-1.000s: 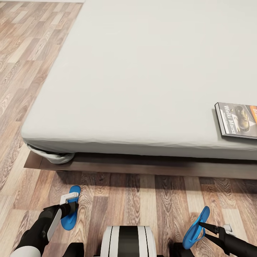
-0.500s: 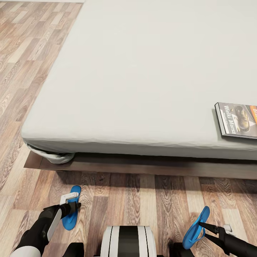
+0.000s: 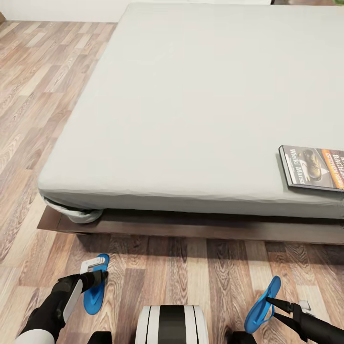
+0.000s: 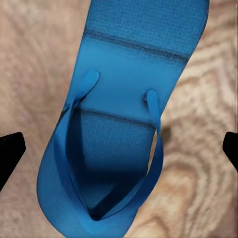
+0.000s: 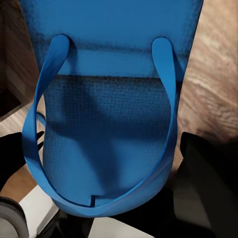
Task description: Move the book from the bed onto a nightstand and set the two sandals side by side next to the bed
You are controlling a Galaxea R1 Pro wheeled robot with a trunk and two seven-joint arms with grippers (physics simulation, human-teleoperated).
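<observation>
A: Entry, bedroom. Where does the book (image 3: 311, 168) sit?

B: Flat on the bed (image 3: 191, 105), on the pale mattress near its right edge and close to the foot edge. Cover up, orange band showing. Part of it is cut off at the side of the head view.

A: Sandals?

B: Two, both blue, well apart. The left sandal (image 3: 95, 285) lies flat on the wood-plank floor (image 3: 200, 267), just off the bed's near left corner, sole down, straps up. The right sandal (image 3: 262, 299) is off the floor, tilted steeply on its edge, out from the bed's foot edge toward the right.

A: Left gripper (image 3: 94, 278)?

B: It hangs directly over the left sandal. In the left wrist view the two dark fingertips (image 4: 11, 151) stand wide apart at either side, with the sandal between them and not touched. Jaws open, nothing held.

A: Right gripper (image 3: 273, 302)?

B: Closed on the right sandal. In the head view the thin black fingers stand apart in a V, with the sandal between them. The right wrist view has the sandal close up, straps arching, dark fingers (image 5: 201, 168) pressed along its sides.

A: Base of the bed?

B: The dark wood platform (image 3: 191, 229) juts out under the mattress; the sheet bunches at the near left corner.
</observation>
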